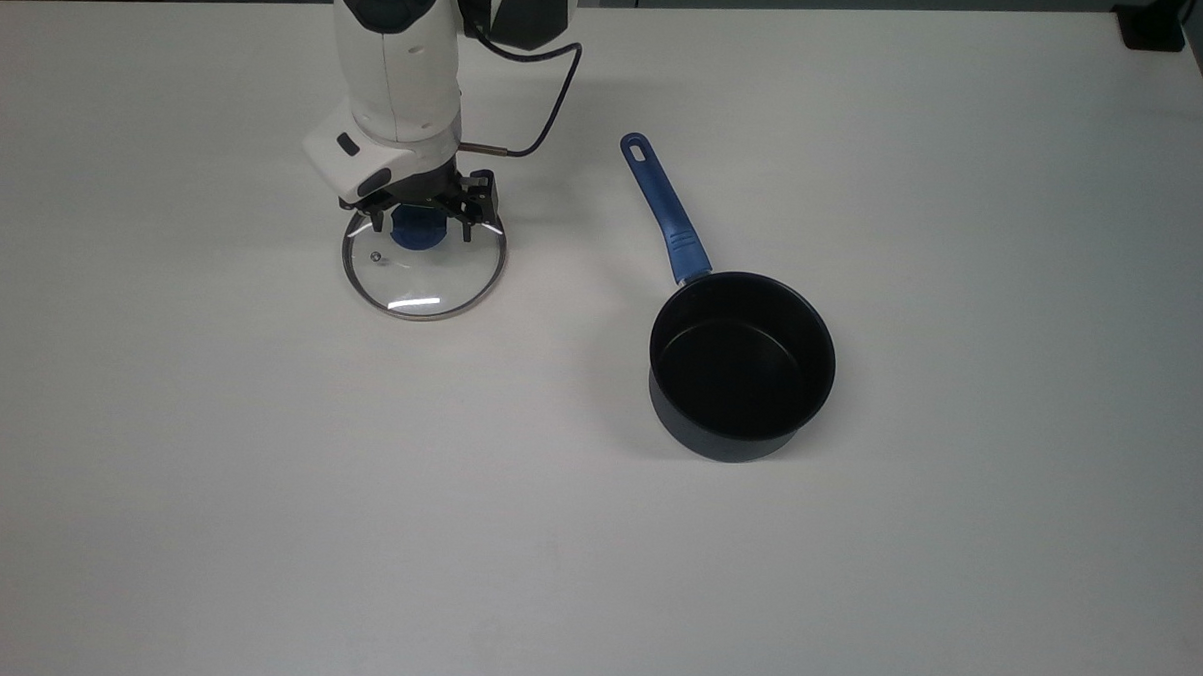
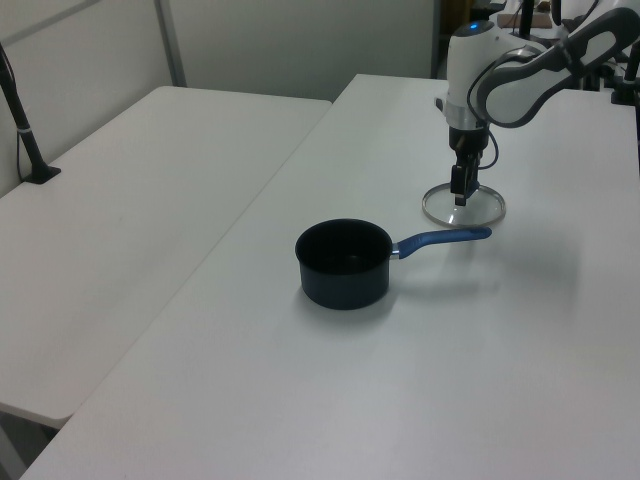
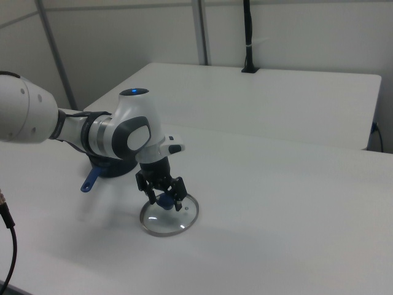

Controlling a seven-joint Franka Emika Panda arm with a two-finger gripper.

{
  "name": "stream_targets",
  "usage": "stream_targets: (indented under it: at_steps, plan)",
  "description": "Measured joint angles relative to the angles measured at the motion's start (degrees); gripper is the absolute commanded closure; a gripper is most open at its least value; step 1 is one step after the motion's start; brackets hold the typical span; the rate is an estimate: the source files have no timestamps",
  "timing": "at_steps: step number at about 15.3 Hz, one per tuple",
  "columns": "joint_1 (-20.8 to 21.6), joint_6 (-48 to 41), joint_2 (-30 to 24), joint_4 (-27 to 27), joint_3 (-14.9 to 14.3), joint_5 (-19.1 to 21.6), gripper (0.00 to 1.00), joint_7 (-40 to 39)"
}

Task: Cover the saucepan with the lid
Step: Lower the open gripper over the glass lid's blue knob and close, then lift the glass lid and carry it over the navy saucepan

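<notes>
My pincer (image 1: 421, 220) covers the top edge of the lid's knob (image 1: 417, 236) in the top view. In the right view, my arm (image 3: 92, 135) hides most of the saucepan (image 3: 104, 169); much of the handle and the lower part of the pan's body show below it.
</notes>
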Motion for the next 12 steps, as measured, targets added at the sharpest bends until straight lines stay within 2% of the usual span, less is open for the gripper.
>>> stream_targets:
  at_steps: [2, 7, 10, 12]
  plan:
    - [0.0, 0.0, 0.0, 0.1, 0.0, -0.1, 0.51, 0.1]
    - [0.1, 0.0, -0.3, 1.3, 0.6, -0.1, 0.51, 9.1]
    - [0.3, -3.7, -1.9, 7.7, 5.1, -0.1, 0.51, 16.1]
    - [0.5, -9.2, -2.0, 15.1, 8.6, 0.0, 0.51, 21.5]
